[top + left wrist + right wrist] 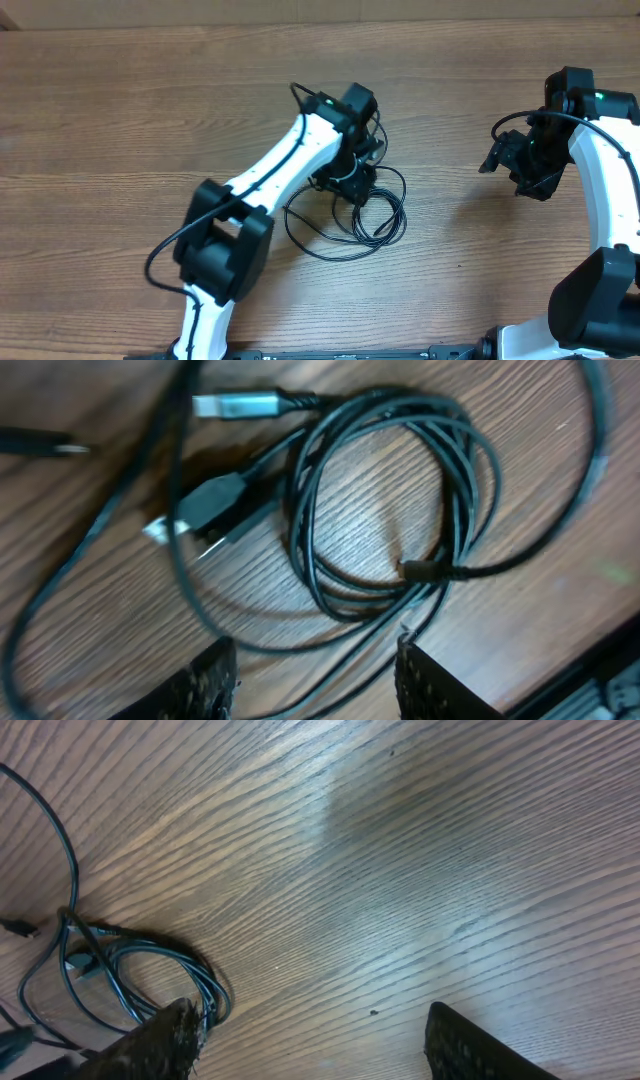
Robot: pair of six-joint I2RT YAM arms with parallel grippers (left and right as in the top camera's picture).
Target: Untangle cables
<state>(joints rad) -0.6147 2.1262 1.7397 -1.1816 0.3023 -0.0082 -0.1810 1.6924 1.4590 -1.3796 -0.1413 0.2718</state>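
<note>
Loosely coiled thin black cables [400, 408] with USB plugs [235, 404] on tabletop [380, 500]; left tool [310, 660] half open, empty; right tool [310, 1020] partly open, empty.

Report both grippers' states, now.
Left gripper: open, not gripping the cables in front of it.
Right gripper: open, holding nothing.
</note>
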